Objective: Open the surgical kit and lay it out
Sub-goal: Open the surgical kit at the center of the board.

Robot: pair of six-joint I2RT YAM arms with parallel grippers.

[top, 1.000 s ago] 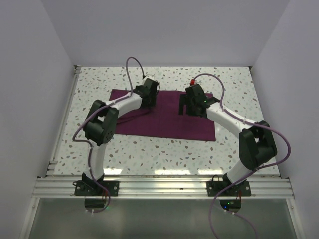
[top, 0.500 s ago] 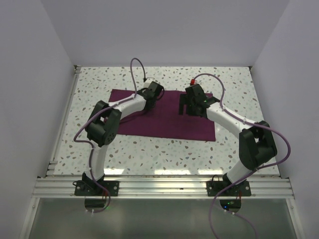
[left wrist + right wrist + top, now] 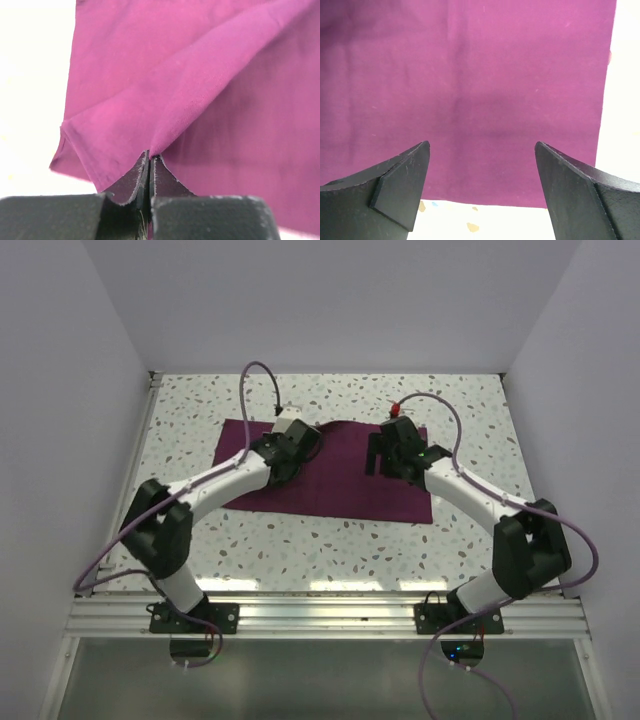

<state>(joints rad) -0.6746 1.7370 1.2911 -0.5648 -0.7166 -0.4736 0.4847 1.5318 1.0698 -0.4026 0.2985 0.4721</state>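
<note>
The surgical kit shows as a dark purple cloth wrap (image 3: 340,490) lying flat on the speckled table; what it holds is hidden. My left gripper (image 3: 298,450) hangs over the wrap's left half. In the left wrist view it (image 3: 150,156) is shut on a raised fold of the cloth (image 3: 200,75), which rises in a ridge from the jaws. My right gripper (image 3: 385,462) is over the wrap's far right part. In the right wrist view it (image 3: 482,150) stands open well above smooth cloth (image 3: 470,75), near the cloth's edge, with nothing between its fingers.
White walls close in the speckled table (image 3: 200,530) on the left, back and right. An aluminium rail (image 3: 330,615) runs along the near edge by the arm bases. Purple cables (image 3: 262,375) loop above both wrists. A small red part (image 3: 396,410) sits behind the right wrist.
My left gripper has closed onto a fold of the cloth, and its elbow has swung out to the left and lower. The right gripper has edged towards the wrap's far right corner, still open.
</note>
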